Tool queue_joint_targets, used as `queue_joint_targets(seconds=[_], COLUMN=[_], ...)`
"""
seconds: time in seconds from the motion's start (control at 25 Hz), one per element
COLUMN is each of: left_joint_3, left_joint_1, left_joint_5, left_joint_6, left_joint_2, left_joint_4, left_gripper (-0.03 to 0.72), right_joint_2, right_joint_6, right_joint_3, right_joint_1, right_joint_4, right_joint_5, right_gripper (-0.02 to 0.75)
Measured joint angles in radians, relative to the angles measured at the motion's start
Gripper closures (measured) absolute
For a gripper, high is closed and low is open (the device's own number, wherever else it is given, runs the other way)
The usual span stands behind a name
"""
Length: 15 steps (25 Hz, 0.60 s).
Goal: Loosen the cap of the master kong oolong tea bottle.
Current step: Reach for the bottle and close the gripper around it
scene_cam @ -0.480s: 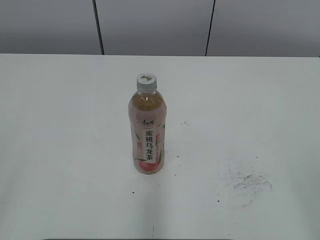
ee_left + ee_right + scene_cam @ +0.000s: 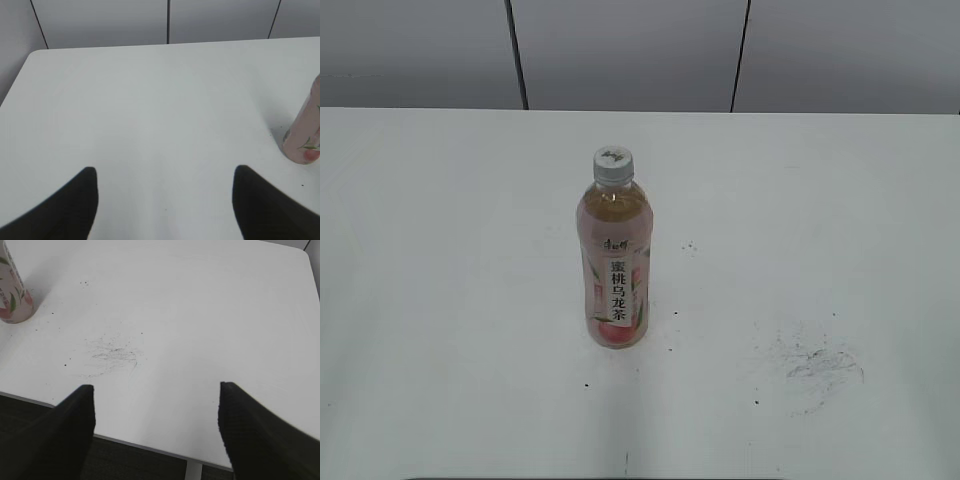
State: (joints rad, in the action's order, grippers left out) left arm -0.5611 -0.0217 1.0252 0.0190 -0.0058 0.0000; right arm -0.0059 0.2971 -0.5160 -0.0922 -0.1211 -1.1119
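- The left gripper point(image 2: 165, 200), seen only in its wrist view, shows two dark fingers point(image 2: 70, 210) spread wide apart with nothing between them; it hangs above the bare white table point(image 2: 150, 110), well to the left of the bottle and apart from it
- The slim clear plastic master kong oolong tea bottle point(image 2: 614, 270), filled with pale amber tea and wrapped in a pink-and-white label with black Chinese characters and a peach picture, stands upright on the white table near the middle of the exterior view; in the left wrist view only its lower part shows at the right edge; in the right wrist view its base sits at the top left corner
- The small round white-grey ribbed plastic cap point(image 2: 613, 163), with a small dark logo on top, sits on the bottle's neck; nothing touches it
- A patch of thin dark scribbled scratch marks point(image 2: 815, 365) lies on the table to the right of the bottle and nearer the front edge; a few small dark specks dot the surface around the bottle
- The right gripper point(image 2: 155, 435), seen only in its wrist view, has its two dark fingers point(image 2: 260, 435) spread wide and empty; it hovers over the table's front edge, well to the right of the bottle
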Motion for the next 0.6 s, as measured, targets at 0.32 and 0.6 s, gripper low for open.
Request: queue_joint_targets(seconds=[0.32, 0.6], left_joint_3=[0.000, 0.000], left_joint_1=[0.000, 0.000], left_joint_5=[0.000, 0.000], left_joint_6=[0.000, 0.000], left_joint_2=[0.000, 0.000], left_joint_4=[0.000, 0.000], left_gripper=[0.190, 0.190], right_joint_2=[0.000, 0.000], right_joint_6=[0.000, 0.000], right_joint_3=[0.000, 0.000], right_joint_1=[0.000, 0.000], right_joint_4=[0.000, 0.000], right_joint_5=[0.000, 0.000], right_gripper=[0.160, 0.160])
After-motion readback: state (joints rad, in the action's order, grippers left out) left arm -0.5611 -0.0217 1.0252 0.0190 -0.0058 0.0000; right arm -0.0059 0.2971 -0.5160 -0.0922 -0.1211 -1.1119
